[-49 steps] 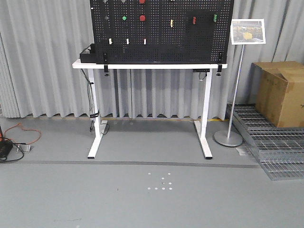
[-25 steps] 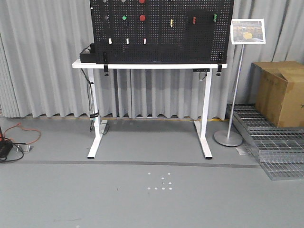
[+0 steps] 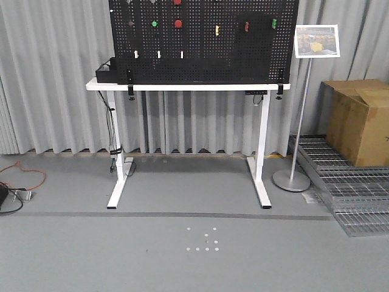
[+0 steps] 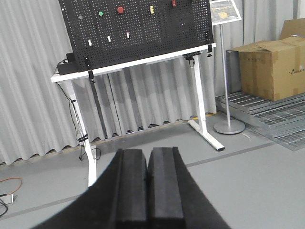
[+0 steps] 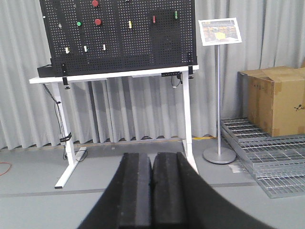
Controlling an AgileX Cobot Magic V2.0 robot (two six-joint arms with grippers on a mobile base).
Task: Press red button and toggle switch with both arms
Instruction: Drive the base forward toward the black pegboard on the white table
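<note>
A black pegboard [image 3: 200, 42] stands on a white table [image 3: 182, 87], far from both arms. A round red button [image 3: 178, 24] sits on it beside a green button [image 3: 154, 24]; the same red button [image 4: 120, 9] [image 5: 97, 22] shows in both wrist views. Three small white toggle switches [image 3: 158, 54] [image 4: 108, 38] [image 5: 85, 48] form a row below. My left gripper [image 4: 147, 152] is shut with nothing in it, held up at about table height. My right gripper [image 5: 152, 157] is also shut and empty.
Yellow, red and green switches [image 3: 246, 26] sit further right on the board. A sign stand [image 3: 293, 177] is right of the table, then a cardboard box [image 3: 358, 121] on metal grating [image 3: 349, 194]. Cables [image 3: 18, 182] lie on the floor at left.
The table and pegboard look slightly larger and have shifted left and down in the front view; the base has moved closer.
</note>
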